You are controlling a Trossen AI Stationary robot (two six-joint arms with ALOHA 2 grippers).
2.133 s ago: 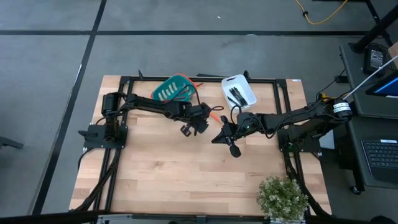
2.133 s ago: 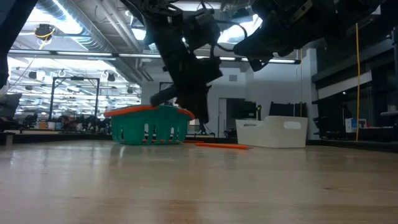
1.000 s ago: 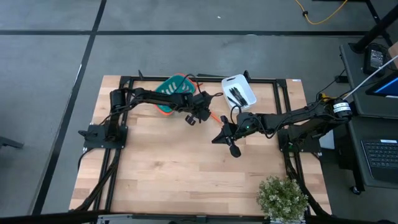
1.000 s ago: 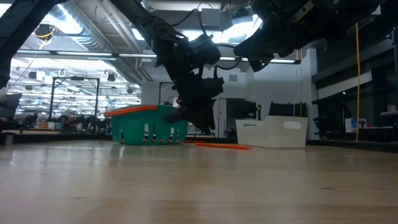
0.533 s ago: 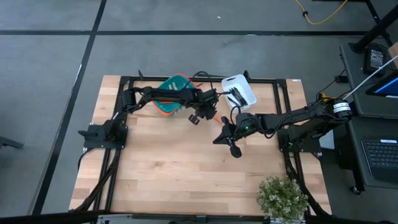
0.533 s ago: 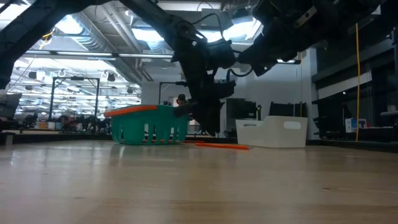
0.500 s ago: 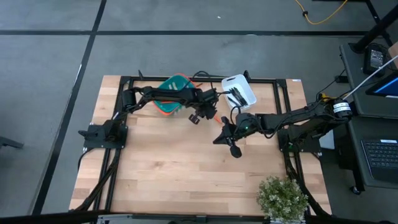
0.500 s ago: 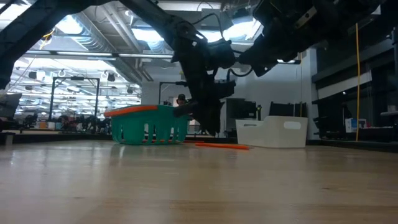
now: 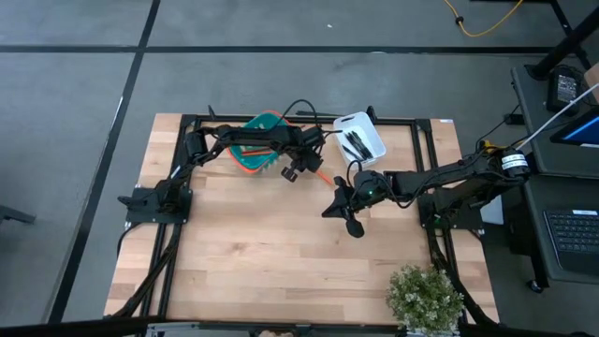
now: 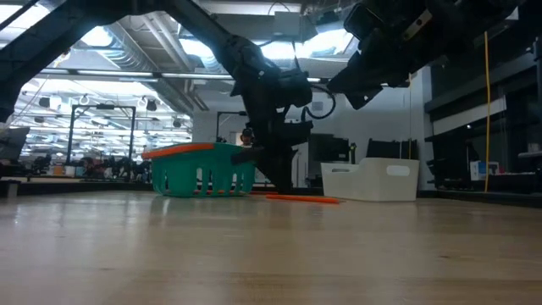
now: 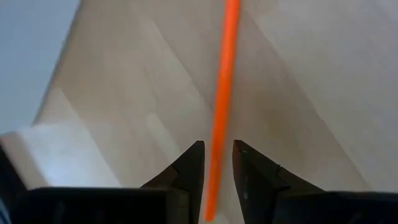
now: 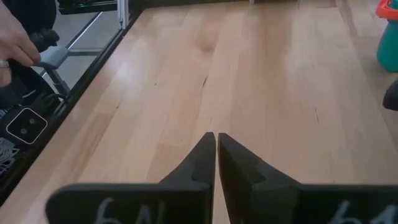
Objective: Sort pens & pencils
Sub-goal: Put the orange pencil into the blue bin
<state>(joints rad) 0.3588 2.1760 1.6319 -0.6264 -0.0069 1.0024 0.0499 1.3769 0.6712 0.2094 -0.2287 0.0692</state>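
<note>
An orange pencil (image 11: 222, 93) lies flat on the wooden table between a green basket (image 9: 257, 140) and a white bin (image 9: 360, 136). Black pens (image 9: 354, 142) lie in the white bin. My left gripper (image 11: 217, 163) points steeply down over the pencil's end. It is open, with one finger on either side of the pencil and a thin gap showing on each side. My right gripper (image 12: 215, 140) hangs shut and empty above the table's middle, near side of the pencil (image 9: 323, 176).
The green basket (image 10: 203, 169) has an orange rim and stands left of the pencil (image 10: 303, 198); the white bin (image 10: 371, 180) stands right of it. A potted plant (image 9: 426, 295) sits at the near right corner. A person's hand (image 12: 15, 43) shows beyond the table edge.
My left gripper has gone from beside the green basket toward the table's far edge, to the orange pencil. It has tipped more steeply downward, and its fingertips have sunk to the tabletop around the pencil. The pencil has stayed where it was.
</note>
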